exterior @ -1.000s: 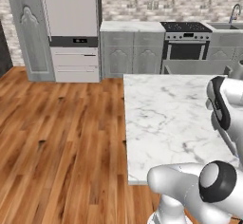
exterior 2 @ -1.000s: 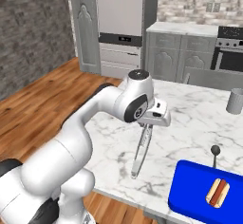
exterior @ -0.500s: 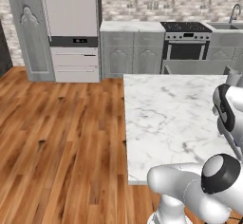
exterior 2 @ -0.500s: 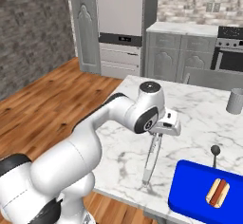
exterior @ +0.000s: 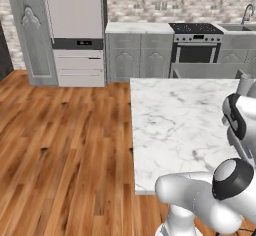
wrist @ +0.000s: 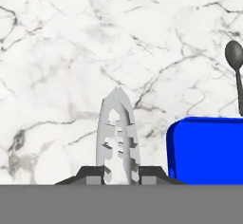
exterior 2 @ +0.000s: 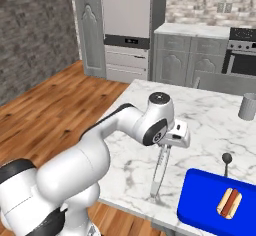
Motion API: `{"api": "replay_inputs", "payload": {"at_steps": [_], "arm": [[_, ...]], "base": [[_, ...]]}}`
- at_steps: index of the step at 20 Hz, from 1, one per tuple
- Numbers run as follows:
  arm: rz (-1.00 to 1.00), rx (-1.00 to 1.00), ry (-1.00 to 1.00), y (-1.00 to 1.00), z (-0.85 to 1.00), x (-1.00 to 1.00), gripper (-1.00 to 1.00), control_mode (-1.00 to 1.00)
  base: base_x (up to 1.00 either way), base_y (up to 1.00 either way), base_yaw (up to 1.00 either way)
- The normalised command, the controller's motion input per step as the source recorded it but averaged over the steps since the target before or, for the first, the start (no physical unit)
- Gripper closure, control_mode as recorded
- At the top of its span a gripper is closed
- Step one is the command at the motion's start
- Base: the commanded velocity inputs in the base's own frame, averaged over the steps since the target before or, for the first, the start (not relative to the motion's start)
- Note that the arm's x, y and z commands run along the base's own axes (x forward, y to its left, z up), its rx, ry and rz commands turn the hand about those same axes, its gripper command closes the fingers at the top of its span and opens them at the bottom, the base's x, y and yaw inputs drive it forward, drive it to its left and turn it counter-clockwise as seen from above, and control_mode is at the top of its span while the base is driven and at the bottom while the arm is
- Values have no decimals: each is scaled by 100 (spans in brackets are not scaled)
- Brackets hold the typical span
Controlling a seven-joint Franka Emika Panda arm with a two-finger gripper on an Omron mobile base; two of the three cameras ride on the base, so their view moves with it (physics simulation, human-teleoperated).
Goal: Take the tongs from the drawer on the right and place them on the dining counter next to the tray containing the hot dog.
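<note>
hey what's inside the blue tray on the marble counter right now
In the right base view the blue tray holds one hot dog, lying near its right side. The rest of its floor that shows is bare blue. The tray's far right end runs off the picture, so that part can't be checked.

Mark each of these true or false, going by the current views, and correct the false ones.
1. The gripper is shut on the tongs. True.
2. The hot dog lies in the blue tray. True.
3. The tongs lie inside the tray. False: they hang beside it, over the dining counter.
4. The tray is red. False: it is bright blue.
5. A dark spoon lies on the counter near the tray. True.
</note>
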Motion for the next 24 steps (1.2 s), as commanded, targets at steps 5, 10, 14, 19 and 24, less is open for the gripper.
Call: {"api": "replay_inputs", "payload": {"at_steps": [5, 10, 14, 19, 24], "arm": [[0, 0, 0, 0, -28, 11, 100, -100], [0, 0, 0, -1, -28, 8, 100, -100], [0, 0, 0, -2, -28, 11, 100, -100], [0, 0, 0, -14, -24, 5, 100, -100], [0, 0, 0, -19, -21, 5, 100, -100]], "base": [[0, 0, 0], [0, 0, 0], [0, 0, 0], [0, 0, 0], [0, 0, 0]]}}
